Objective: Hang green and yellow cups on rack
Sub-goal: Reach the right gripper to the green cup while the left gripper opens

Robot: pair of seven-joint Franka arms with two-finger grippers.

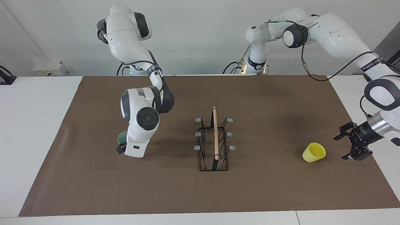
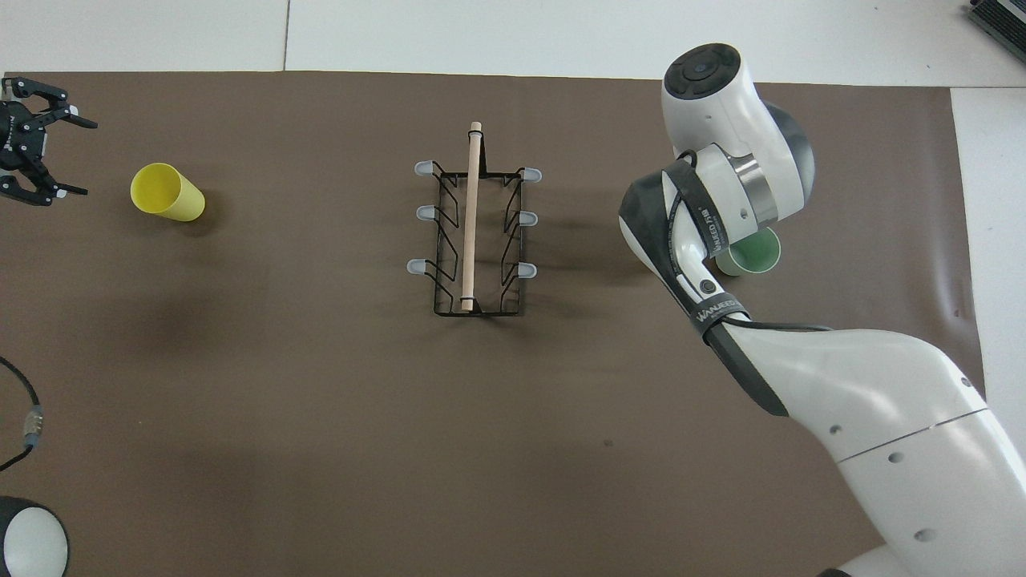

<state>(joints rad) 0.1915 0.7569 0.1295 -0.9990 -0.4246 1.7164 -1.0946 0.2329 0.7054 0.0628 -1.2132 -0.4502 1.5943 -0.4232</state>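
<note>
Left jaws (image 1: 352, 144) spread wide, just beside the upright yellow cup (image 1: 313, 152); right jaws hidden at the green cup (image 2: 753, 255).

The rack (image 1: 214, 142) stands mid-mat, all prongs bare. The yellow cup (image 1: 313, 152) stands upright near the left arm's end, just beside the left gripper (image 1: 349, 147), whose fingers are spread. The right arm hides most of the green cup (image 1: 122, 137).
</note>
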